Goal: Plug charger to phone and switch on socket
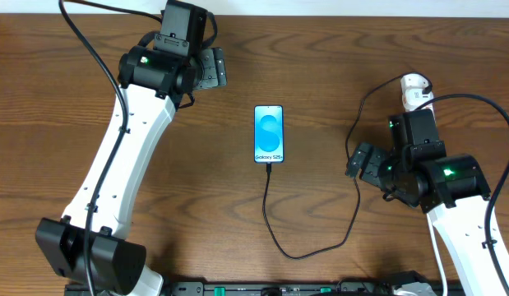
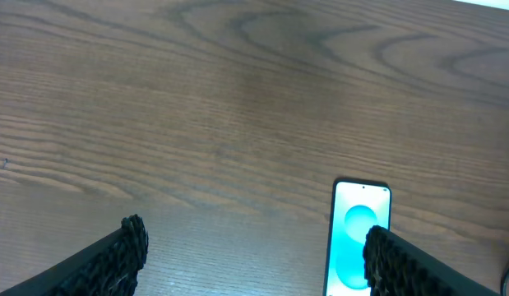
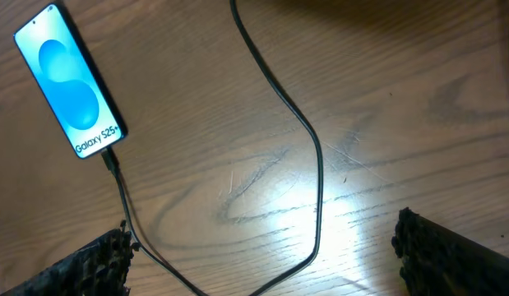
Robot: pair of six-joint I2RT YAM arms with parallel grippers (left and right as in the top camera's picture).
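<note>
The phone (image 1: 269, 134) lies flat mid-table, its screen lit blue and white; it also shows in the left wrist view (image 2: 358, 238) and the right wrist view (image 3: 67, 80). The black charger cable (image 1: 275, 222) has its plug tip in the phone's near end (image 3: 111, 157) and loops right (image 3: 318, 181) towards the socket. Only the socket's white far end (image 1: 416, 90) shows; my right arm hides the remainder. My left gripper (image 1: 213, 68) is open and empty, left of and beyond the phone (image 2: 254, 255). My right gripper (image 1: 358, 163) is open and empty over the cable loop (image 3: 262, 251).
The wooden table (image 1: 320, 66) carries everything. The left arm's white links (image 1: 114, 164) cross the left side. The right arm's base (image 1: 468, 238) stands at the near right. A black rail (image 1: 279, 288) runs along the front edge.
</note>
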